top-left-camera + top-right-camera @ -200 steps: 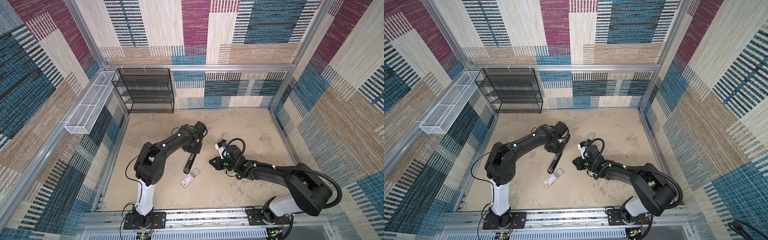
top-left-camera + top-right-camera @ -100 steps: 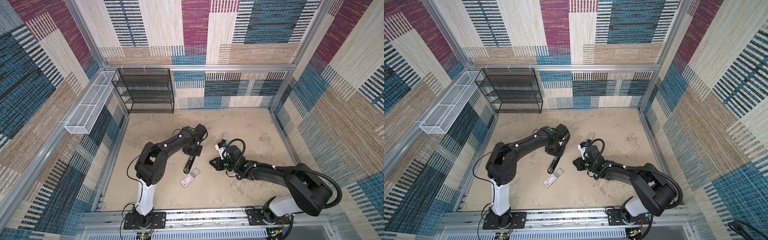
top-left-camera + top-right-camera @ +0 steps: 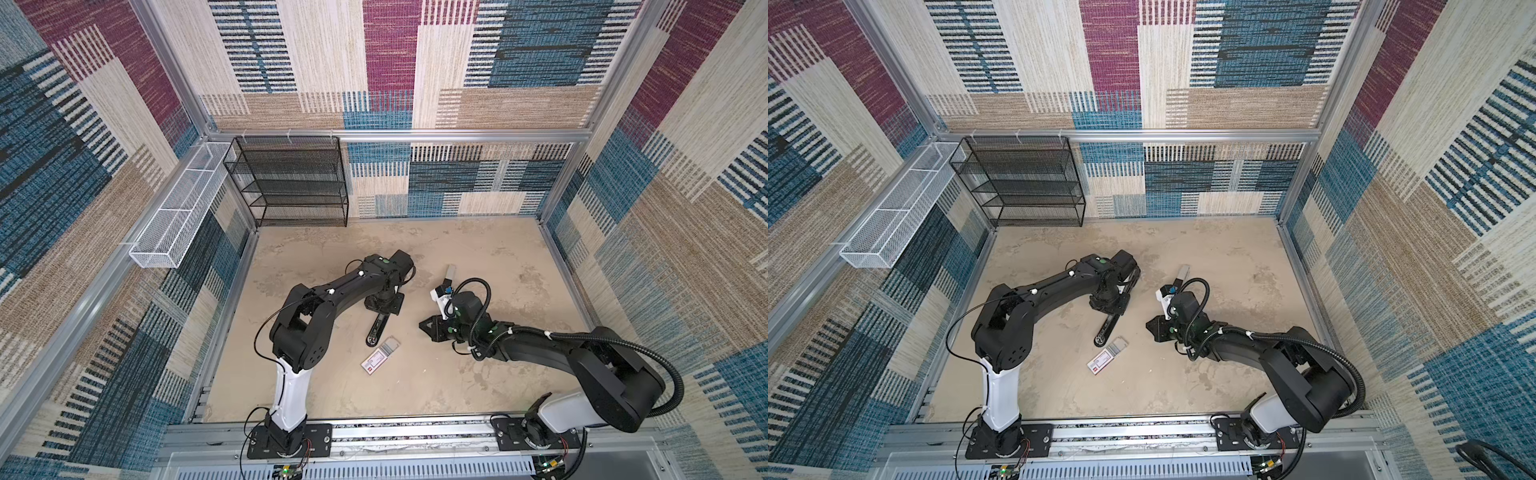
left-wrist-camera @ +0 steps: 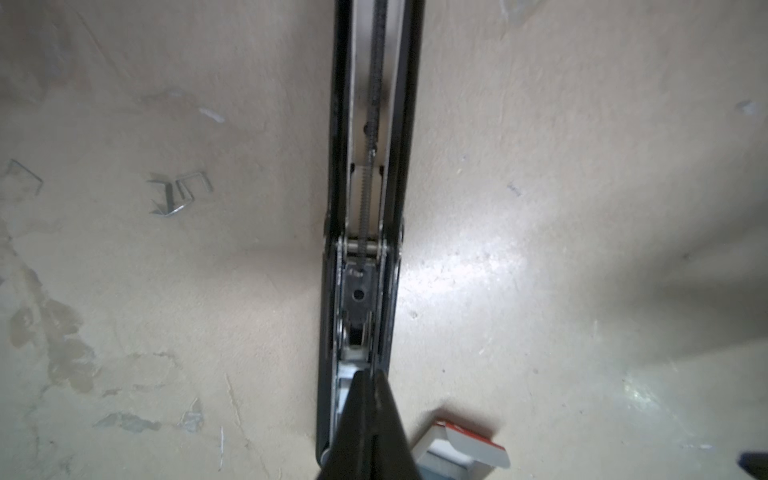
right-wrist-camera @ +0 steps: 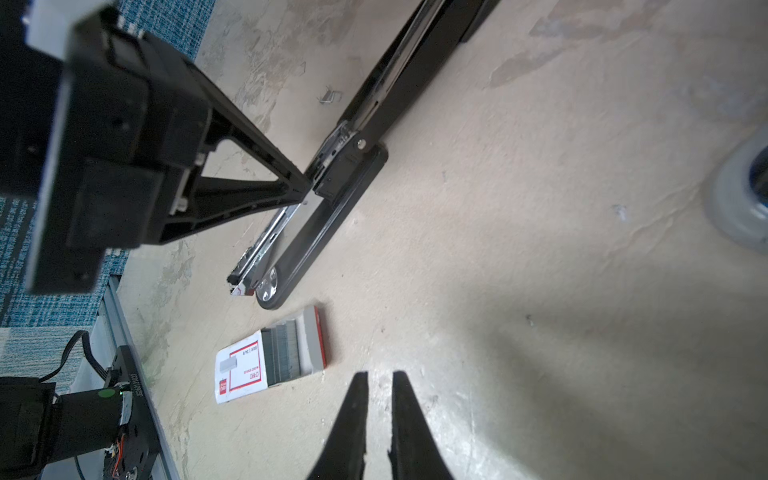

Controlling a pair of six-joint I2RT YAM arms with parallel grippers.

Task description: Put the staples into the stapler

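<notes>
Shows the stapler [image 5: 332,220] opened flat on the table [image 5: 498,249]. Finds the left gripper [image 4: 368,386] pressed together, tips touching the metal channel near the hinge, nothing seen between. Finds the right gripper [image 5: 378,382] slightly spread and empty, near the staples [image 5: 282,353], lying in 1 white box [image 5: 239,374] just beside the stapler's front end

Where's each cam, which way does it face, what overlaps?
Top views: high over the front rail, looking down on the beige table; left arm, right arm whole, left gripper on the long black opened stapler.
Left wrist: on the left arm, looking down past the shut left gripper into the stapler's channel.
Right wrist: on the right arm, looking across at the flat white red-marked staple box; right gripper tips show.
Shared: stapler, box in every view.
</notes>
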